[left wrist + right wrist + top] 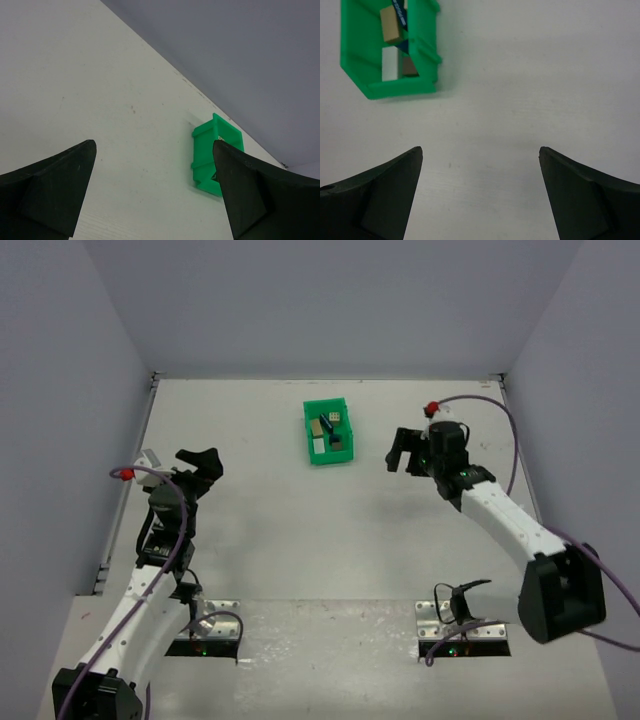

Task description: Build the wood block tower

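Observation:
No wood block tower is in view. Loose wooden blocks [329, 432] lie inside a green bin [310, 435] at the table's far middle. In the right wrist view I make out a tan block [391, 25], a white one [390, 64], a brown one [410, 66] and a dark blue piece [400, 15] in the bin [400, 89]. My right gripper [403, 451] hovers just right of the bin, open and empty [480, 148]. My left gripper [199, 461] hangs well to the bin's left, open and empty [154, 143], with the bin [207, 150] beyond its right finger.
Grey walls enclose the white table on the left, back and right. The arms' base plates [205, 632] and cables sit at the near edge. A purple cable [510, 440] loops behind the right arm.

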You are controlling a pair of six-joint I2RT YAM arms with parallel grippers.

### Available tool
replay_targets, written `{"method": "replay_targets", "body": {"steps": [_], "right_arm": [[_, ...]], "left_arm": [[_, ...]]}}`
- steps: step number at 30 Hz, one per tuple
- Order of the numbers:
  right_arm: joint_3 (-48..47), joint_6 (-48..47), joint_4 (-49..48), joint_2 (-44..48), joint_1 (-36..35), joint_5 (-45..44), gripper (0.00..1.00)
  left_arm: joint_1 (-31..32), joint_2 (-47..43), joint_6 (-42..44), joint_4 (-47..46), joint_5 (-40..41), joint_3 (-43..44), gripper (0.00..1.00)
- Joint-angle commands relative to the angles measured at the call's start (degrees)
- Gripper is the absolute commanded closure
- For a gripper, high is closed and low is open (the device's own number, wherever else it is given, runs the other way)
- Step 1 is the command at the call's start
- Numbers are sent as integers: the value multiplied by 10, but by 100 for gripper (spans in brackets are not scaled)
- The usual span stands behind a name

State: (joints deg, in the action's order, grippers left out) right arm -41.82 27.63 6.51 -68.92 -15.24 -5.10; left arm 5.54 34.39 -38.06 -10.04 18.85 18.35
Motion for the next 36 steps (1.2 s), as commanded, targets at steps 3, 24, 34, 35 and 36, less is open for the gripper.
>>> {"method": "replay_targets", "body": {"steps": [3, 24, 34, 35, 36], "right_arm": [[-256, -97, -24, -251, -54, 54, 1], [-460, -118, 18, -525, -110, -94, 75], [-408, -265, -2, -402, -119, -183, 100], [-395, -301, -14, -378, -120, -192, 100], [-387, -311, -17, -366, -119, -198, 100]], "left_arm": [[-4, -7, -3, -22, -1, 20, 0], [-4, 2, -5, -20, 0, 25, 0], [-4, -24, -9, -7, 4, 22, 0], [-4, -26, -10, -6, 5, 22, 0], [-4, -28, -11, -6, 6, 21, 0]]}}
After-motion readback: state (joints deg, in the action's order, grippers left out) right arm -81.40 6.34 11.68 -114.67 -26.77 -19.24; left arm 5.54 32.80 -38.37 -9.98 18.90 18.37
